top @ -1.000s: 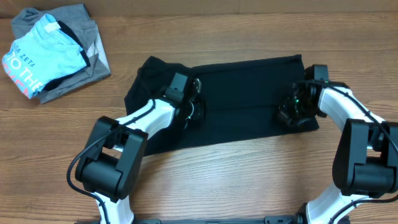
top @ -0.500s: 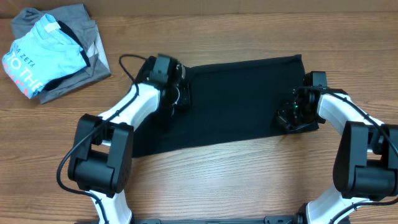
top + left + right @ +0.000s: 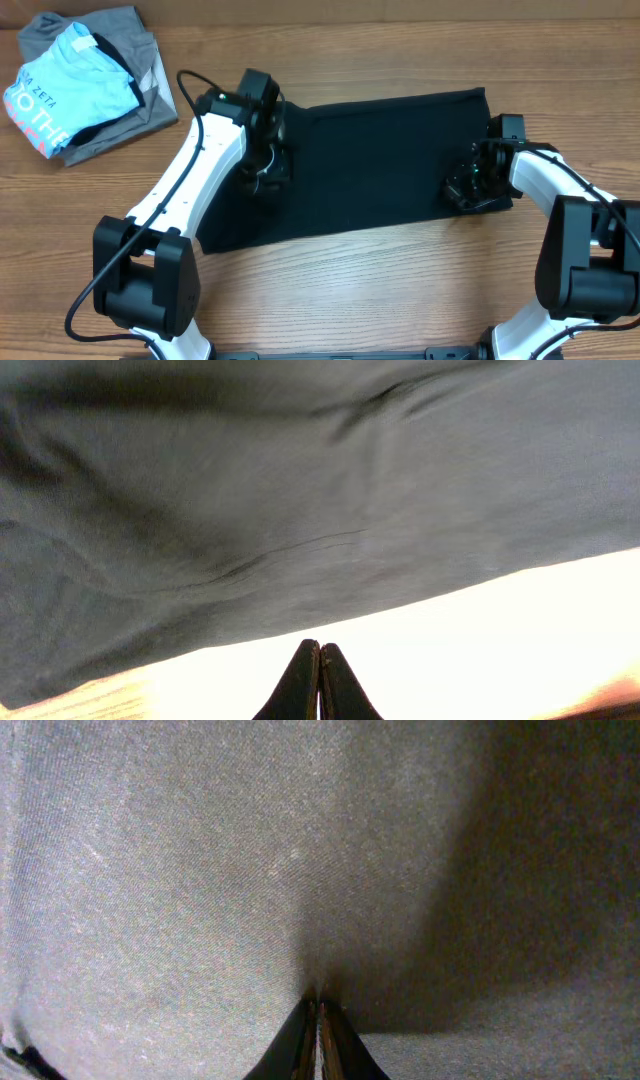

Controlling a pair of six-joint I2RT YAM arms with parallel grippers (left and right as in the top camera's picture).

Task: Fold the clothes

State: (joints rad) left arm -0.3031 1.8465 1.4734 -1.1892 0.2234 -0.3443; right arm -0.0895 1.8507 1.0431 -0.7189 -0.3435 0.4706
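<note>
table (image 3: 330, 290) bare wood along the near edge, arm bases there. black t-shirt (image 3: 380, 160) lies flat across the middle of the table as a wide band, long axis left to right, left end a little nearer the near edge than the right end. right gripper (image 3: 462, 190) is down on the shirt's near right corner; in the wrist view its fingertips (image 3: 297, 1038) are pressed together with fabric creasing up from the tips, so it looks closed on a pinch of the shirt. from it the rest of the cloth runs off to the left and toward the far edge. left gripper (image 3: 263, 172) is farther back, over the shirt's left end, arm reaching in from the near left. wrist view shows its fingers squeezed together in the air well above a cloth edge, bare table below; closed, but cannot tell if any cloth is caught. each arm is nearer its own end of the band, so a fold across the long axis probably needs both corners lifted together. if the left holds nothing, that side would lag. far left corner of the table: light blue printed shirt (image 3: 70, 85) on a grey garment (image 3: 150, 110), well apart from the work.
</note>
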